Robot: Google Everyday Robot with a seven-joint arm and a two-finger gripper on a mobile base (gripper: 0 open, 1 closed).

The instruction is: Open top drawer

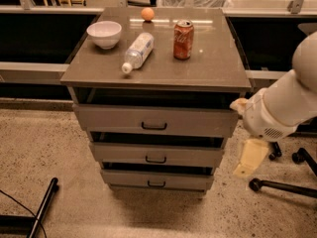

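The top drawer (198, 122) is the widest of three gray drawers in a cabinet at the middle of the camera view. It has a small black loop handle (154, 126) at its center. A dark gap shows between its front and the cabinet top. My gripper (249, 156) hangs at the end of the white arm (282, 108), just right of the cabinet, level with the top drawer. It touches nothing and is to the right of the handle.
On the cabinet top (198, 68) stand a white bowl (104, 33), a lying plastic bottle (137, 51), a red soda can (183, 32) and an orange ball (147, 14). Two narrower drawers (156, 154) sit below. Chair wheels (277, 185) stand at the right, a black bar (42, 207) at the lower left.
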